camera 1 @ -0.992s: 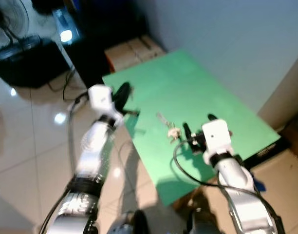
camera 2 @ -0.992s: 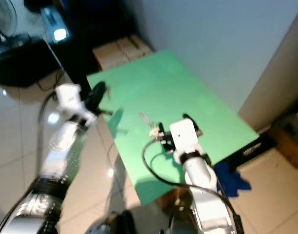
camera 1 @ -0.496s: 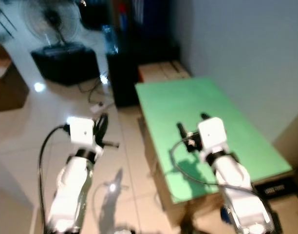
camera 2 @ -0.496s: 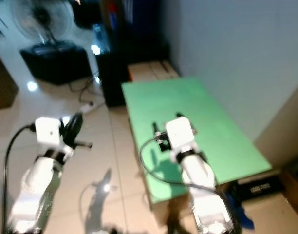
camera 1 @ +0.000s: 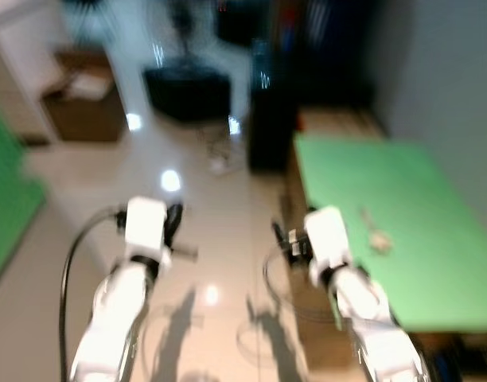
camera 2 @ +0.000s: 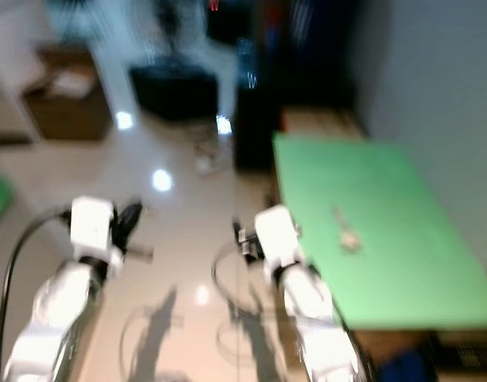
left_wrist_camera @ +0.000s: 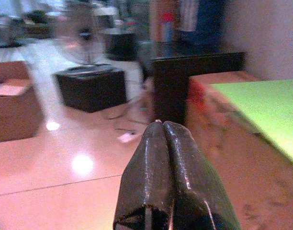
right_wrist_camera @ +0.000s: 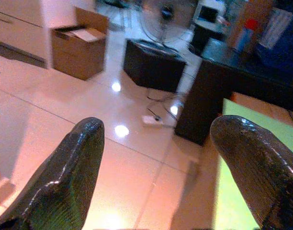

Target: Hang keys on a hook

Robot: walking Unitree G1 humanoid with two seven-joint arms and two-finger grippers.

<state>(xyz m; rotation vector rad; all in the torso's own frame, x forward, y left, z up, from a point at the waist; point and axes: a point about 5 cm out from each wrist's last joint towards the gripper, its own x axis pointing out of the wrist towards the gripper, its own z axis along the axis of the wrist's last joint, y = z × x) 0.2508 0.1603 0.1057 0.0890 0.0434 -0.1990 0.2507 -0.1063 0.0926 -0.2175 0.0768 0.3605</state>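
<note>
A small bunch of keys (camera 1: pixel 376 235) lies on the green table top (camera 1: pixel 434 263) at the right, blurred. My right gripper (right_wrist_camera: pixel 158 158) hovers over the floor just left of the table's edge, open with nothing between its fingers (right_wrist_camera: pixel 72 172). My left gripper (left_wrist_camera: pixel 163 125) is held out over the shiny floor further left, its two black fingers pressed shut on nothing. The white wrist blocks of both arms show in the eye views, left (camera 1: pixel 146 225) and right (camera 1: pixel 324 236). No hook can be made out.
A tall dark cabinet (camera 1: pixel 269 119) stands at the table's far end, with a black box (camera 1: pixel 188 91) and a fan (right_wrist_camera: pixel 166 19) beyond it. An open cardboard box (right_wrist_camera: pixel 77 45) sits at the far left. A cable and plug (right_wrist_camera: pixel 153 118) lie on the floor.
The camera has swung left, so the table has slid to the right of the picture. The keys, hidden behind my right wrist before, now show. Both arms now hang over the floor.
</note>
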